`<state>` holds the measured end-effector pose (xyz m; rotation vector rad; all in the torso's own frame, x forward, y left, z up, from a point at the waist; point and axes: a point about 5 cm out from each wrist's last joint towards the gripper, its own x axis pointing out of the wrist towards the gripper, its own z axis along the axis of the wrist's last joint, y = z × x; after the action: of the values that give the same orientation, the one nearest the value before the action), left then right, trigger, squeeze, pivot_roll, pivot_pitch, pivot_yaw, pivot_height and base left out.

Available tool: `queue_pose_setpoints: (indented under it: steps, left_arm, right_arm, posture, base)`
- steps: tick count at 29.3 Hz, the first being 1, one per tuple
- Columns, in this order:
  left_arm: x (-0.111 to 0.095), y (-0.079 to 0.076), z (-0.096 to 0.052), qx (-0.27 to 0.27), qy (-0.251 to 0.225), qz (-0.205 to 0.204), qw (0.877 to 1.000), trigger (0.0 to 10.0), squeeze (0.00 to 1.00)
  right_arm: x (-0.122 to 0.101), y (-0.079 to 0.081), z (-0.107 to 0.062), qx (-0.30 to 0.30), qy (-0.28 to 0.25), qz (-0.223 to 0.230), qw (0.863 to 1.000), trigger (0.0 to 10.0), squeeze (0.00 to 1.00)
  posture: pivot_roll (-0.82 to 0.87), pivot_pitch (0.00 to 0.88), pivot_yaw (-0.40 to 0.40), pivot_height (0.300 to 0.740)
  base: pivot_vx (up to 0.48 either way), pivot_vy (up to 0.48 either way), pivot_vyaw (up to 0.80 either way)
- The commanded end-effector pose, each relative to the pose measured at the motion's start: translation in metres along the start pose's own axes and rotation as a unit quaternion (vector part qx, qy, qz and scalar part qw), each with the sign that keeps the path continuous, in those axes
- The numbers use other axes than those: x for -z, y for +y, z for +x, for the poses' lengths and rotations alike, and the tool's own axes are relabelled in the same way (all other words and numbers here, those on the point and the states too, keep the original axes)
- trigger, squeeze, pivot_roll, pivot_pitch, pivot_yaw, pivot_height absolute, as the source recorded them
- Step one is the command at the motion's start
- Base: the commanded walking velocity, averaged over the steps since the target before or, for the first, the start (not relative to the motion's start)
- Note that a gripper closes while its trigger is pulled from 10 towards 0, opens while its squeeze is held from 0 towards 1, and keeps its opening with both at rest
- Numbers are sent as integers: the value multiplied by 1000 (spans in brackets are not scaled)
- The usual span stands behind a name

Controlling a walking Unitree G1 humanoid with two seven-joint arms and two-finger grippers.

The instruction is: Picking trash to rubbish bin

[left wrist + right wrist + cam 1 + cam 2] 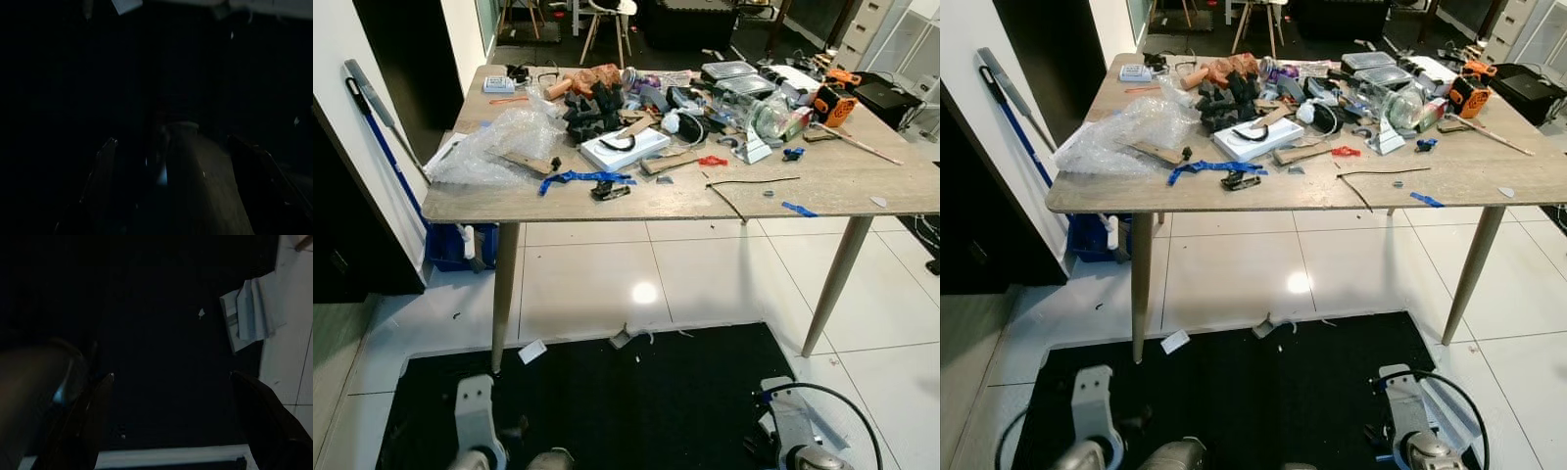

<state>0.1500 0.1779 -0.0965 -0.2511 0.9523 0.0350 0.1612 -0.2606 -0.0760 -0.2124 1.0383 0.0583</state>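
Bits of trash lie on the floor under the table: a small white paper scrap (531, 351) and a crumpled grey-white piece (625, 337), both at the far edge of the black mat (607, 401). A folded white paper (249, 316) lies where the mat meets the white tiles, in the right wrist view. Both arms hang low at the near edge, the left arm (475, 421) and the right arm (793, 431). My left gripper (181, 196) is open over the dark mat. My right gripper (176, 431) is open too, with nothing between its fingers.
A wooden table (842, 186) on slanted legs stands ahead, crowded with bubble wrap (504, 142), a white box (625, 149), tools and blue tape. A blue tub (460, 245) sits under its left end beside a leaning mop (377, 117). White tiles run beneath.
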Motion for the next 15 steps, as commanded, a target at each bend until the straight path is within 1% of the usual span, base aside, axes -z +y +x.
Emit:
queue_pose_setpoints:
  steps: [1, 4, 5, 6, 7, 8, 9, 10, 11, 14, 15]
  left_arm:
    - [6, -7, 1, -1, 15, 2, 1000, 10000, 0]
    - [8, -28, 5, 15, 34, 28, 999, 10000, 0]
    - [8, -28, 5, 15, 34, 28, 999, 10000, 0]
    - [7, -35, 7, 23, 38, 40, 998, 10000, 0]
    - [7, -35, 7, 23, 38, 40, 998, 10000, 0]
    - [5, -44, 9, 34, 41, 58, 997, 10000, 0]
    - [4, -50, 10, 41, 43, 69, 996, 10000, 0]
    - [2, -56, 11, 47, 41, 72, 995, 10000, 0]
    - [2, -56, 11, 47, 41, 72, 995, 10000, 0]
    - [-5, -67, 14, 53, 35, 73, 995, 10000, 0]
    - [0, -59, 11, 49, 37, 72, 995, 10000, 0]
  right_arm:
    - [7, 1, -1, 0, 12, -19, 1000, 10000, 0]
    - [19, 14, -1, -23, 36, -61, 997, 10000, 0]
    - [19, 14, -1, -23, 36, -61, 997, 10000, 0]
    - [21, 17, -1, -29, 40, -69, 996, 10000, 0]
    - [21, 17, -1, -29, 40, -69, 996, 10000, 0]
    - [22, 19, -1, -32, 41, -74, 996, 10000, 0]
    - [22, 19, 0, -33, 42, -76, 996, 10000, 0]
    - [24, 19, -1, -34, 42, -77, 996, 10000, 0]
    - [24, 19, -1, -34, 42, -77, 996, 10000, 0]
    - [28, 19, -3, -34, 41, -79, 995, 10000, 0]
    - [29, 19, -3, -33, 41, -80, 995, 10000, 0]
  posture:
    - [40, 0, -46, 740]
    - [42, 0, -49, 740]
    - [42, 0, -49, 740]
    - [42, 0, -49, 740]
    - [42, 0, -49, 740]
    - [43, 0, -47, 740]
    - [43, 0, -47, 740]
    - [43, 0, -47, 740]
    - [43, 0, -47, 740]
    - [43, 0, -47, 740]
    - [43, 0, -47, 740]
  base:
    - [0, 0, 0]
    - [0, 0, 0]
    - [0, 0, 0]
    - [0, 0, 0]
    - [0, 0, 0]
    - [0, 0, 0]
    - [0, 0, 0]
    - [0, 0, 0]
    - [0, 0, 0]
    - [0, 0, 0]
    - [0, 0, 0]
